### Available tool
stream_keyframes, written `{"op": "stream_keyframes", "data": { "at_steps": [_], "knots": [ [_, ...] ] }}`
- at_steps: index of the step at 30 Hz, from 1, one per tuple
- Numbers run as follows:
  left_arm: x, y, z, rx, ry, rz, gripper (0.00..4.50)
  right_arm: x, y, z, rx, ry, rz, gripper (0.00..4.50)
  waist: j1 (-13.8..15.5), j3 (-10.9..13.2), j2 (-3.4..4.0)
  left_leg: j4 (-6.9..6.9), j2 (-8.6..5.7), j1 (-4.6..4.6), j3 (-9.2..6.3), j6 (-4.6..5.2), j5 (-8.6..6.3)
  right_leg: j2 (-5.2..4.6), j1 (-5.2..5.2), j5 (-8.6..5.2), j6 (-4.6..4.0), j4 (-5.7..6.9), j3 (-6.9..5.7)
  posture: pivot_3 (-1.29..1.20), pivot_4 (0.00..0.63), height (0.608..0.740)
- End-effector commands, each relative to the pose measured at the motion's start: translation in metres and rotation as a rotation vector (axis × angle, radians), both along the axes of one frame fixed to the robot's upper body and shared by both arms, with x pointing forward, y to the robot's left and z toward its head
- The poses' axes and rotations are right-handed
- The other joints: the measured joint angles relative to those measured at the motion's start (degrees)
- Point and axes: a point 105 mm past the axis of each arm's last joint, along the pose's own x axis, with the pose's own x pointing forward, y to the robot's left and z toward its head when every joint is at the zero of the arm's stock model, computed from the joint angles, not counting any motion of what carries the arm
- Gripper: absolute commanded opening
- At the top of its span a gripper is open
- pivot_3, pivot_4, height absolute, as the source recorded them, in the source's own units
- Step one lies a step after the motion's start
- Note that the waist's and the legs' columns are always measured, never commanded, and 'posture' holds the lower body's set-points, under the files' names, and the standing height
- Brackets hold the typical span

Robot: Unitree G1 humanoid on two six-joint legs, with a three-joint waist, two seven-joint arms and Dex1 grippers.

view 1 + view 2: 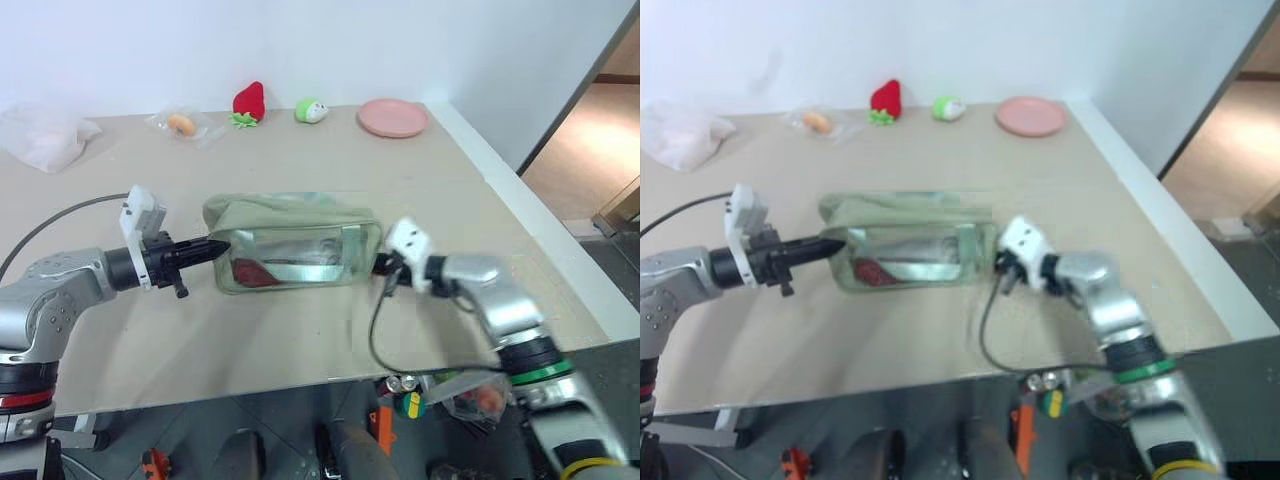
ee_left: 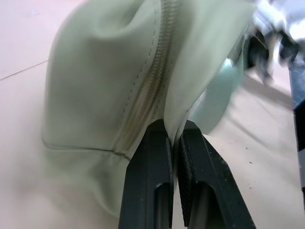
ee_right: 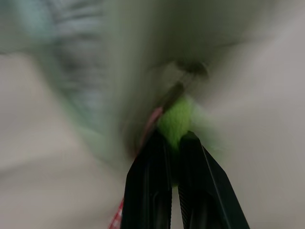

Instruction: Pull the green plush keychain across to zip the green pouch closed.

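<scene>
Mid-worktop, pouch lying lengthwise between both arms. Left fingers pinched shut on fabric at zip's end, anchoring it. Right fingers clamped on keychain at pouch's opposite, right end. Zip running along long axis, so pull likely along that line.

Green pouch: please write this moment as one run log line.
left hand: shut on green pouch end | right hand: shut on green plush keychain | zipper: closed

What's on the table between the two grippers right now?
Only the green pouch, in the left eye view: left gripper pinches one end, right gripper holds the green plush keychain.
</scene>
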Motion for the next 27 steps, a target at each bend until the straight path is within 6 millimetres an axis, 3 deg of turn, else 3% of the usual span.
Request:
{"op": "stream_keyframes", "data": {
  "at_steps": [1,7,8,9,11,18,21,24,27],
  "knots": [
    [-0.002,0.001,0.006,-0.007,-0.007,0.003,0.0,0.002,0.019,-0.007,-0.007,0.02,0.028,0.04,-0.2,0.0,-0.29,0.0,0.03,0.16,0.0,0.0,0.0,0.04,0.14,0.0,-0.01,-0.02,-0.03,0.0,0.15,0.74],
    [-0.001,0.004,0.001,-0.012,0.004,0.033,0.0,0.029,-0.023,0.032,0.054,-0.06,-0.123,0.04,-0.2,0.0,-0.28,0.0,0.08,0.28,0.06,0.01,0.04,0.09,0.16,0.1,-0.19,-0.05,0.0,0.0,0.15,0.74],
    [-0.001,0.004,0.001,-0.012,0.004,0.039,0.0,0.029,-0.027,0.041,0.101,-0.057,-0.131,0.37,-0.2,0.0,-0.26,-0.02,0.04,0.27,0.06,0.01,0.03,0.1,0.18,0.09,-0.19,-0.05,0.02,0.0,0.15,0.74],
    [0.0,0.005,0.001,-0.012,0.002,0.047,0.59,0.026,-0.029,0.049,0.129,-0.061,-0.112,0.8,-0.1,0.0,-0.25,-0.05,0.03,0.22,0.07,0.01,0.03,0.11,0.11,0.09,-0.19,-0.05,0.05,0.0,0.15,0.74],
    [0.001,0.006,0.0,-0.011,-0.001,0.058,1.01,0.019,-0.033,0.068,0.191,-0.077,-0.088,1.38,-0.1,0.0,-0.23,-0.07,-0.01,0.07,0.06,0.01,0.03,0.12,0.04,0.07,-0.18,-0.07,0.05,0.0,0.15,0.74],
    [-0.001,0.005,0.005,-0.07,0.011,0.041,3.38,-0.021,-0.052,0.121,0.393,-0.069,0.007,3.77,0.1,0.0,-0.2,-0.09,-0.01,-0.41,0.0,0.07,-0.06,-0.13,-0.23,-0.09,0.02,-0.15,-0.05,0.0,0.15,0.74],
    [-0.002,0.006,0.014,-0.115,-0.005,0.033,4.47,-0.038,-0.058,0.132,0.462,-0.032,0.049,3.82,0.2,0.0,-0.21,-0.07,-0.08,-0.4,0.0,0.07,-0.06,-0.2,-0.19,-0.1,0.04,-0.16,-0.07,0.0,0.15,0.74],
    [0.003,0.026,0.024,-0.103,-0.069,0.143,4.47,-0.051,-0.065,0.135,0.487,-0.01,0.058,3.82,0.1,0.0,-0.21,-0.03,-0.09,-0.36,0.0,0.07,-0.06,-0.22,-0.18,-0.07,0.08,-0.16,-0.01,0.0,0.15,0.74],
    [-0.007,0.043,0.03,-0.129,-0.081,0.173,4.47,-0.061,-0.073,0.127,0.46,0.023,0.04,3.82,0.1,0.0,-0.22,-0.02,-0.08,-0.35,0.01,0.07,-0.06,-0.2,-0.17,-0.06,0.09,-0.16,-0.03,0.0,0.15,0.74]
  ]
}}
